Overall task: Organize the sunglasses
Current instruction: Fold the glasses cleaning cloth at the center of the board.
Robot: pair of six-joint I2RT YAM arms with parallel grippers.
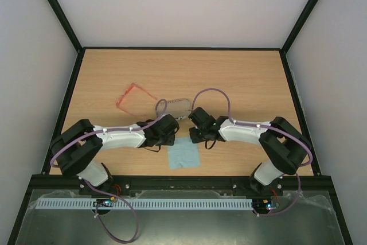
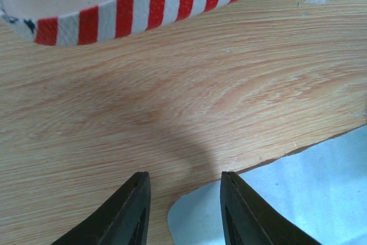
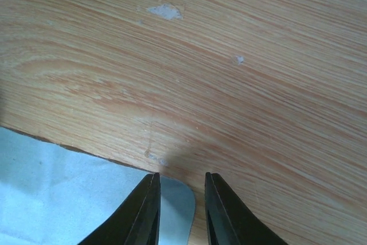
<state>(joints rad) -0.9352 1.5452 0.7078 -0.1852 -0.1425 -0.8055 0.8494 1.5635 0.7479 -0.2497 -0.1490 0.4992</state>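
Observation:
The sunglasses (image 1: 133,97), with a translucent red-orange frame, lie open on the wooden table left of centre, seen only in the top view. My left gripper (image 1: 170,134) hovers low over the table, to the right of and nearer than them. In the left wrist view it (image 2: 184,183) is open and empty over the corner of a light blue cloth (image 2: 309,193). My right gripper (image 1: 196,134) faces it from the right. In the right wrist view it (image 3: 180,179) is open and empty over another corner of the cloth (image 3: 63,193).
A flag-printed oblong case (image 1: 175,107) lies just beyond both grippers; its red-and-white striped edge fills the top of the left wrist view (image 2: 132,12). The blue cloth (image 1: 184,153) lies flat near the table's front edge. Black frame posts border the table.

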